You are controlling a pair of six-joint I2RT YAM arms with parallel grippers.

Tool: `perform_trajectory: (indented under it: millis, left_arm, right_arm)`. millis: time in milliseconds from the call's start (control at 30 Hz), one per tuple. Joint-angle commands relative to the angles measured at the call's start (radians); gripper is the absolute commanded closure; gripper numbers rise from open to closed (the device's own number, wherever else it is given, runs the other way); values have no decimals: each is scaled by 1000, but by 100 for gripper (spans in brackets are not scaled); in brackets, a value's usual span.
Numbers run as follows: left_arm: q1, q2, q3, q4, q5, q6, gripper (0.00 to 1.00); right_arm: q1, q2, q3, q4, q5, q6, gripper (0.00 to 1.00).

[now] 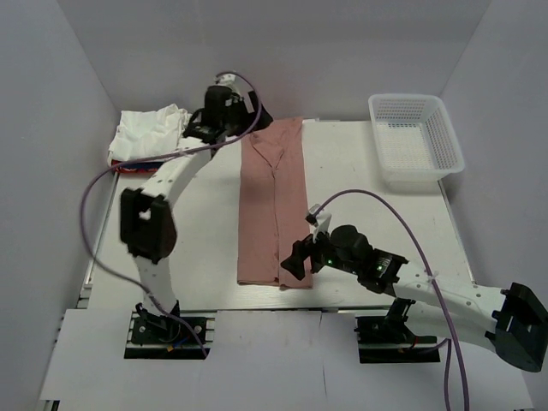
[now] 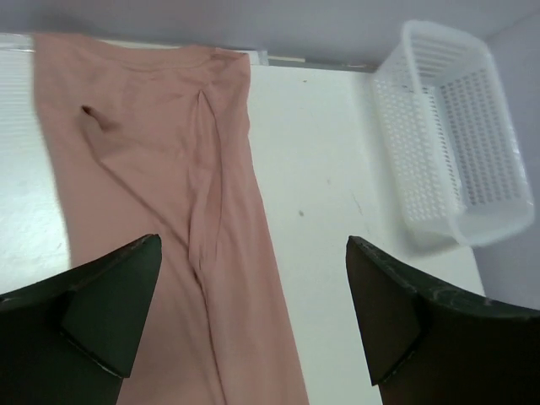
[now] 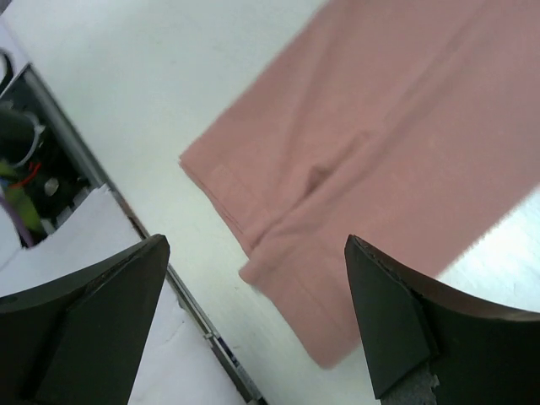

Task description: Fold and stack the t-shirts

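Far left, at the table's [image 1: 205, 257] back corner, the white t-shirts [image 1: 150, 130] sat in a crumpled heap, and a thin red edge [image 1: 128, 163] peeked out underneath; what that was, the overhead view couldn't settle.

Next across, the left gripper [image 2: 251, 242] was up over the far end of the table, fingers spread wide with nothing between them. It hung above the cloth and touched nothing. Through the gap its wrist camera showed pink fabric with a long crease running down it, then bare table beside that.

Centre stage was the pink t-shirt [image 1: 272, 201], folded into a long narrow strip that ran from the far edge almost to the near one. It lay flat, plain side up, with a seam down its middle.

At the strip's near right corner was the right gripper [image 3: 257, 240], also parted and empty. It hovered over the hem where the layers met. Neither fingertip brushed the cloth.

Far right, the white lattice basket [image 1: 415, 137] stood at the back corner, well apart from the shirt.
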Motion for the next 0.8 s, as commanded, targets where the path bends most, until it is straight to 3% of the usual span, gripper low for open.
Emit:
perform_trajectory:
  millis: [0, 133, 233, 300, 467, 700, 767]
  left_arm:
    - [-15, -321, -226, -60, -66, 53, 0]
    - [-16, -605, -752, 41, 62, -51, 0]
    - [-25, -753, -990, 20, 112, -142, 0]
    - [-37, -814, -1110, -26, 168, -142, 0]
    - [-74, -1004, -1331, -120, 236, -197, 0]
    - [-131, -1012, -1499, -146, 331, -230, 0]
    - [-141, -980, -1499, -114, 343, -230, 6]
  right_arm:
    - [-8, -39, -51, -2, 156, 185, 10]
    - [-8, -47, -55, -91, 171, 187, 10]
    - [-20, -44, -49, -219, 178, 256, 10]
    - [-18, -52, -69, -250, 98, 268, 10]
    - [-18, -38, -81, -299, -23, 214, 10]
    - [-18, 48, -147, -217, -89, 277, 10]
    - [-20, 83, -149, -201, -73, 296, 10]
